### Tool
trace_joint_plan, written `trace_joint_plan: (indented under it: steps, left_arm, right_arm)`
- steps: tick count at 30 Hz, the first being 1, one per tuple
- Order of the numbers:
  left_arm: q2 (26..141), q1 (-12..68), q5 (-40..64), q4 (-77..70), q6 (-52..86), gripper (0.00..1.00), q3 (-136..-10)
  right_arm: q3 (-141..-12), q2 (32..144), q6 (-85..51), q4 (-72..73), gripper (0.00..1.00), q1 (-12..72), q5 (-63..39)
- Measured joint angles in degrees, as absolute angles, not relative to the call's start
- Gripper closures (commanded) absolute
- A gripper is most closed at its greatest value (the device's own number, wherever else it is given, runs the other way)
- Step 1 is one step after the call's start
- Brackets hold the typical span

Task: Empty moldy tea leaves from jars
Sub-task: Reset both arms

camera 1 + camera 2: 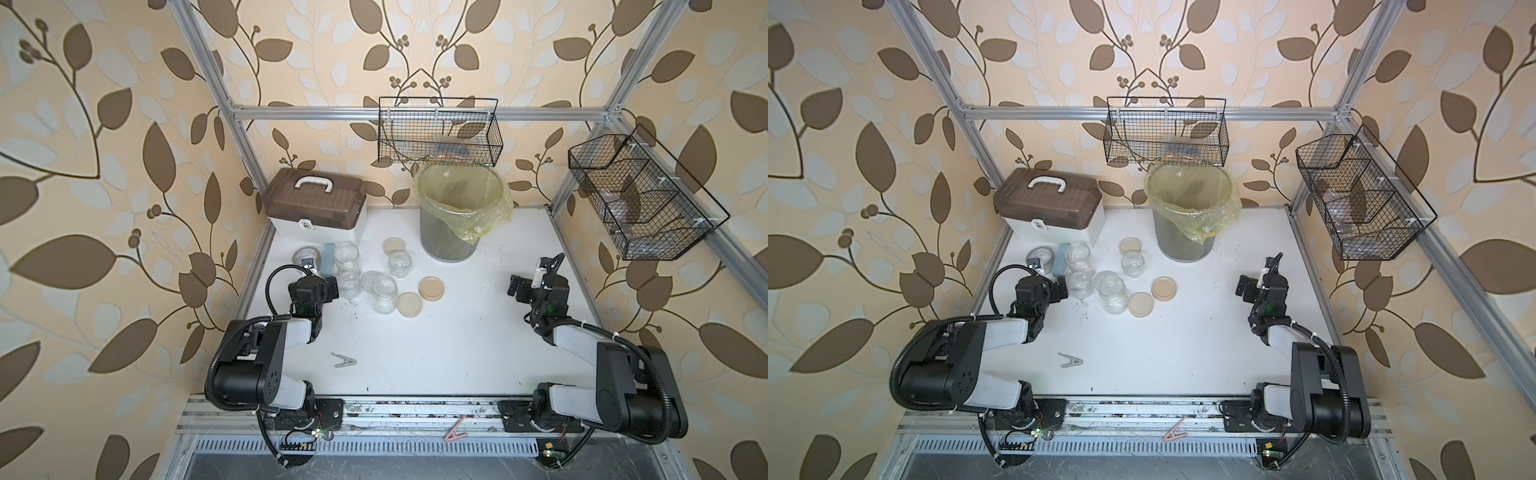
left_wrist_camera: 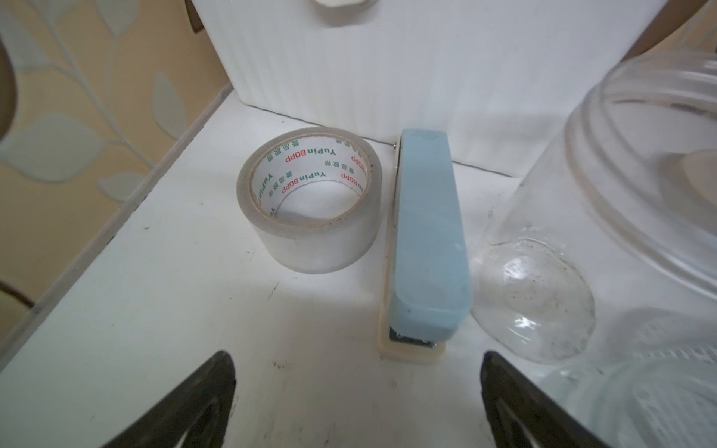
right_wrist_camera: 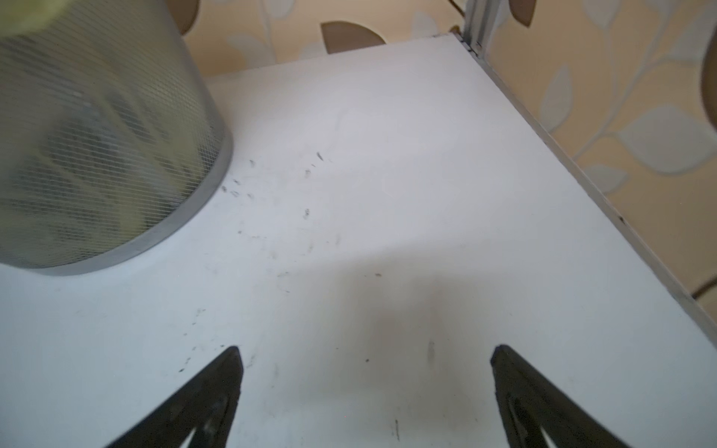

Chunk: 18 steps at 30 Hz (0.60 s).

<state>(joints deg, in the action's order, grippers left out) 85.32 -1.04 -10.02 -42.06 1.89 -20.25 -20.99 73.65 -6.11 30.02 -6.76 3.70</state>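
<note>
On the matte white table (image 1: 457, 340), four clear glass jars (image 1: 383, 296), cylindrical, threaded at the neck, all upright and lidless, grouped left of centre. Two just beside each other next to a pale blue stapler (image 2: 426, 232); smallest jar (image 1: 400, 264) nearer the bin. Inside the jar nearest the left arm (image 2: 543, 271), only a dusting of dark specks on the round bottom. Flat round beige lids (image 1: 431, 288) lying loose around the group, three in all; one silvery dotted lid (image 1: 371, 281) flat between two jars.

Moldy tea leaves (image 3: 232, 188): fine dark crumbs scattered thinly on the table by the foot of the bin. Dark greenish shapes also behind the bin's mesh, too blurred to name.

Bin (image 1: 446, 249): grey metal mesh cylinder with a solid base band, lined with thin crinkled yellow plastic (image 1: 496, 208) folded over the rim, standing at the back of the table.

Left gripper (image 2: 355, 362): black pointed fingers spread wide, grasping nothing, aimed at the stapler and a roll of glossy clear tape (image 2: 322, 248) with a printed cardboard core. Right gripper (image 3: 366, 351): likewise fully released, empty, over bare table right of the bin.

Elsewhere: ribbed white storage box (image 1: 316, 216) with smoky brown lid and white handle at back left; two black wire baskets (image 1: 440, 129) hung on the aluminium frame (image 1: 332, 111); grey metal clip (image 1: 344, 360) on the table near the front.
</note>
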Motion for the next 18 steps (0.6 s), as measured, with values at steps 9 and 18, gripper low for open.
trace_joint_plan:
  steps: [9, 18]
  left_arm:
    - [86.74, -3.05, -2.98, -41.58, 1.69, 0.01, -20.99]
    - [86.76, -3.05, -2.96, -40.49, 1.76, 0.01, -21.91]
  right_arm:
    - [-19.64, 74.19, -5.13, 37.63, 0.0, -6.76, -2.85]
    - [-11.03, 76.49, -3.81, 52.05, 0.0, -0.4, 2.0]
